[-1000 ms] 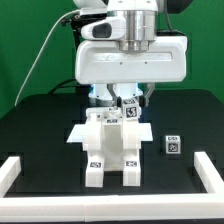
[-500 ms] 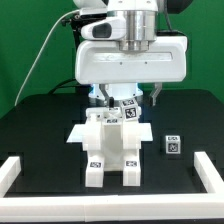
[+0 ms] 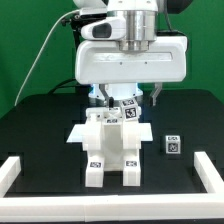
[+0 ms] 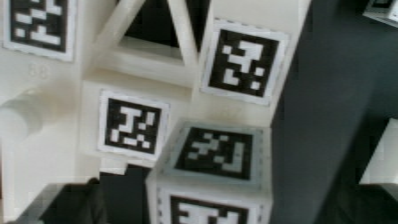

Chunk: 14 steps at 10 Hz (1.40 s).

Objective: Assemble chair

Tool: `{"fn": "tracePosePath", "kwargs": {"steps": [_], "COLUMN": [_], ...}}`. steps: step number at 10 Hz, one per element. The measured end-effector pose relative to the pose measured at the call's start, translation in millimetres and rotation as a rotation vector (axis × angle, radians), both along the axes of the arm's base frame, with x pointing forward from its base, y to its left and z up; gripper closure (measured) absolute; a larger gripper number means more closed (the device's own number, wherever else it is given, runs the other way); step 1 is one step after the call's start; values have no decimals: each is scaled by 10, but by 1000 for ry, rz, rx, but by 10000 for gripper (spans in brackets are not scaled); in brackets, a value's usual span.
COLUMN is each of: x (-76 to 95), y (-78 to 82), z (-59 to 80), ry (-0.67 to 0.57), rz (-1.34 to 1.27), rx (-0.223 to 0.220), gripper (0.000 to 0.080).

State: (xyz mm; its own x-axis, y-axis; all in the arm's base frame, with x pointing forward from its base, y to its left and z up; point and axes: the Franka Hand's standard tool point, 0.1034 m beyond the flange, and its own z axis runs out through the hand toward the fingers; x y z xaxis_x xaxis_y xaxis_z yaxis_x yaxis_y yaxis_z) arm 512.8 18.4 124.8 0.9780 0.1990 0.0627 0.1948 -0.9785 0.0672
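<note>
The white arm (image 3: 130,55) fills the upper middle of the exterior view and hangs directly above the chair (image 3: 110,148). The black table (image 3: 40,125) spreads out under the chair on every side; the white border rail (image 3: 14,171) encloses the table well out from the chair, running across in front of it and up both sides. The chair stands near the middle of the table as a white structure; a flat panel sticks out toward the exterior view's left, two blocky legs reach toward the camera, and a loose tagged block rests tilted at its back. A small cube (image 3: 172,144) with a tag on top lies apart from the chair, toward the exterior view's right.

The gripper (image 3: 128,97) sits just over the chair's back end. Its fingers (image 3: 156,96) seem to stand apart, one on each side of the tilted block and clear of it, though the arm's housing hides much of them. In the wrist view the chair (image 4: 54,110) fills the frame at close range. Several black-and-white tags (image 4: 242,62) lie on adjoining white faces, and the picture is too blurred to read them.
</note>
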Motion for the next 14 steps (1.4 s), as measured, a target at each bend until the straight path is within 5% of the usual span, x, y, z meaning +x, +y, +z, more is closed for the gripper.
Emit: {"fn": "tracePosePath", "kwargs": {"steps": [10,12,14], "x": [-19,-21,-21], "y": [-21,-22,-22], "z": [-38,-43,-44], "ry": [23,24,23], "rz": [-46,-46,-63], "rx": [43,42,43], "gripper": [176,517,517]}}
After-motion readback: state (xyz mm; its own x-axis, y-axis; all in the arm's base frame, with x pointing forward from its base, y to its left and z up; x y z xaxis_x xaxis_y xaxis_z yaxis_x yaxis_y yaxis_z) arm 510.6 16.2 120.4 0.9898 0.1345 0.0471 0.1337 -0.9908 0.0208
